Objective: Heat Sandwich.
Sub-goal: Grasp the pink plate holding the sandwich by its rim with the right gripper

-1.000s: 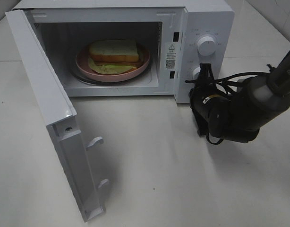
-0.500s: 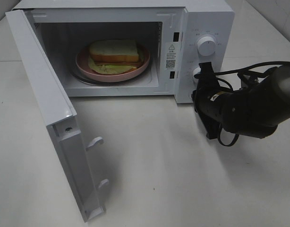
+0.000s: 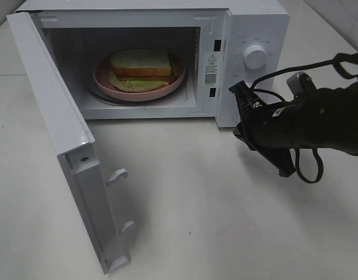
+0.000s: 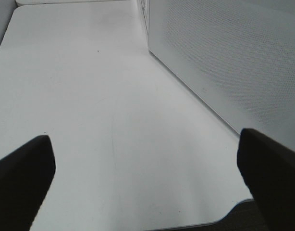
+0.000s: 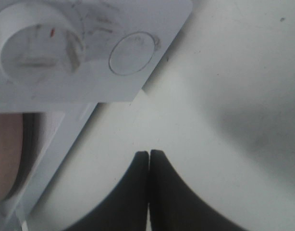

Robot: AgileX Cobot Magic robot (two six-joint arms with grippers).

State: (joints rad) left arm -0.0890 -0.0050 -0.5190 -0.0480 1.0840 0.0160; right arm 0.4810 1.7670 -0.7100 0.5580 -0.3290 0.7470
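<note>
Honestly, the sandwich looks like the easy bit here. It sits on a pink plate inside the microwave at the far side of the bench. The door is swung wide open toward the near left.

Going by looks, it's thick, soft white bread with a leafy filling, so I'd guess it's light and squashy. Pinch the bread and it'll probably dent, or the top slice will slide off the filling. If it ever has to move, I'd take the plate by its rim at the near edge. The plate is stiff but smooth, so possibly slippery, and it needs to stay level. As it lies, it shouldn't need touching at all. The door is what's left.

The right tool has its fingers pressed together with nothing between them. It's just in front of the low end of the control panel, below the knob. I can't tell whether it touches the panel.

The left tool is spread wide and empty over bare bench, beside a dotted white wall. The high camera doesn't show it.
</note>
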